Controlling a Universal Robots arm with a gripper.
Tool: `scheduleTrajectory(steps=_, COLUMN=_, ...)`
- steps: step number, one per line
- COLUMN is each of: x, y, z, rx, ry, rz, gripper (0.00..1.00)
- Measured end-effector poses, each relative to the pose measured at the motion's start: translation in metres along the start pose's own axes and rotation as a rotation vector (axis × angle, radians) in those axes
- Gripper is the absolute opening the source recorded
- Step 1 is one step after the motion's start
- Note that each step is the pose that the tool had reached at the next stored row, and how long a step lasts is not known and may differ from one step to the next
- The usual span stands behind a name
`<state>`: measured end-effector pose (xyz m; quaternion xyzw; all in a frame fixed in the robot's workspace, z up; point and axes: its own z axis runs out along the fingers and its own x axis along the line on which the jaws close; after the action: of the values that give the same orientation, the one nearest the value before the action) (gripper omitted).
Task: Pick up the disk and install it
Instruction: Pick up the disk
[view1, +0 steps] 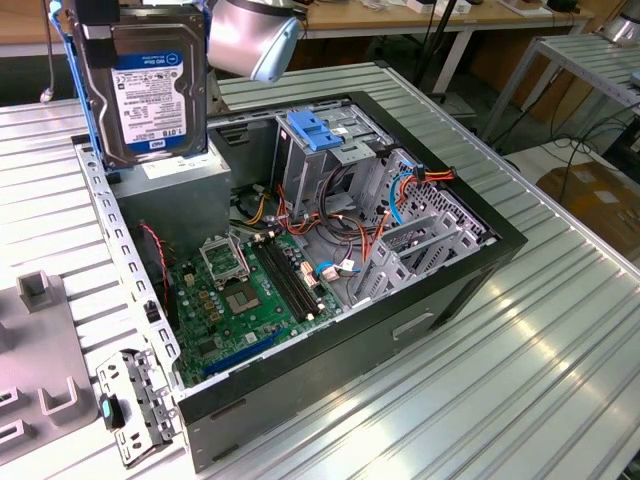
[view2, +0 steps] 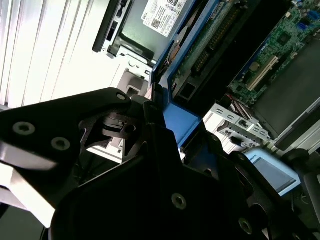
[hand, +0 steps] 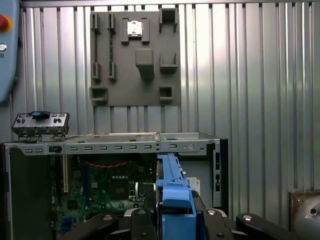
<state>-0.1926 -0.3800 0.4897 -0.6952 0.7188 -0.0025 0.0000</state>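
The disk (view1: 155, 92) hangs upright in the air at the exterior view's upper left, its white-and-blue label facing the camera and a blue rail down its side. My gripper (view1: 138, 18) is shut on its top end. The disk is above the corner of the open computer case (view1: 440, 290), over the grey power supply box (view1: 175, 195). In the first wrist view the disk's blue rail (hand: 172, 187) runs edge-on between my gripper's black fingers (hand: 141, 222). In the second wrist view the blue rail (view2: 182, 122) comes out from my black gripper body (view2: 165, 117).
The case lies open on the ribbed metal table (view1: 540, 380), showing the motherboard (view1: 240, 290), loose cables and a drive cage with a light-blue latch (view1: 315, 130). A grey fixture plate (view1: 40, 350) and a small metal bracket (view1: 135, 405) lie at the exterior view's left.
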Motion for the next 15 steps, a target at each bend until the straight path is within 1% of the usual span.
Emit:
scheduleTrajectory(steps=2, x=-0.0001, y=-0.0038, z=0.0, rx=-0.0001, ry=0.0001, rz=0.001, gripper=0.37)
scheduleTrajectory(steps=3, x=-0.0002, y=-0.0075, z=0.0002, rx=0.0, ry=0.0, rz=0.002, gripper=0.37)
scheduleTrajectory(steps=4, x=-0.0003, y=-0.0097, z=0.0002, rx=0.0, ry=0.0, rz=0.003, gripper=0.37)
scheduleTrajectory(steps=9, x=-0.0006, y=-0.0192, z=0.0004, rx=0.0, ry=0.0001, rz=0.007, gripper=0.37)
scheduleTrajectory(steps=11, x=-0.0008, y=-0.0261, z=0.0005, rx=0.0, ry=0.0001, rz=0.009, gripper=0.37)
scheduleTrajectory(steps=13, x=-0.0009, y=-0.0297, z=0.0007, rx=0.0, ry=0.0, rz=0.01, gripper=0.37)
scheduleTrajectory(steps=15, x=-0.0011, y=-0.036, z=0.0008, rx=0.0, ry=0.0, rz=0.012, gripper=0.37)
